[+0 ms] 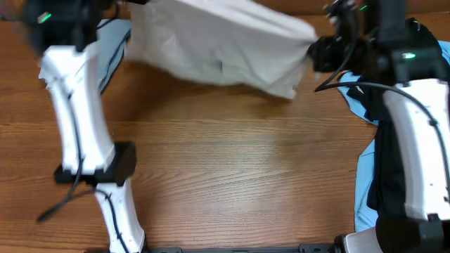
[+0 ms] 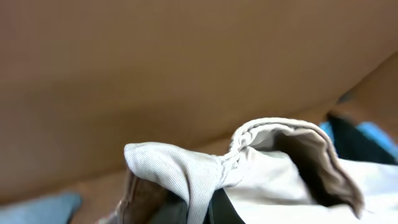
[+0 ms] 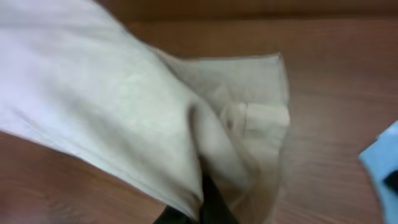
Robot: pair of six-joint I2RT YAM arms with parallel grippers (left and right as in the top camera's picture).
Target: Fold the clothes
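Wood tabletop [image 1: 232, 161] near. At far side, beige garment [image 1: 218, 46] spans L-R, long axis across scene, apparently lifted betw. both arms. Left pincer [image 2: 208, 208] clamps its left end, right pincer [image 3: 202, 202] its right end; right end nearer.

A brown wood-grain bench [image 1: 232, 161] fills the view, its grain running crosswise from below the left hand [image 1: 121, 29] to below the right hand [image 1: 315, 48]. Soft, even light leaves a pale sheen on the bare wood between the two hands.
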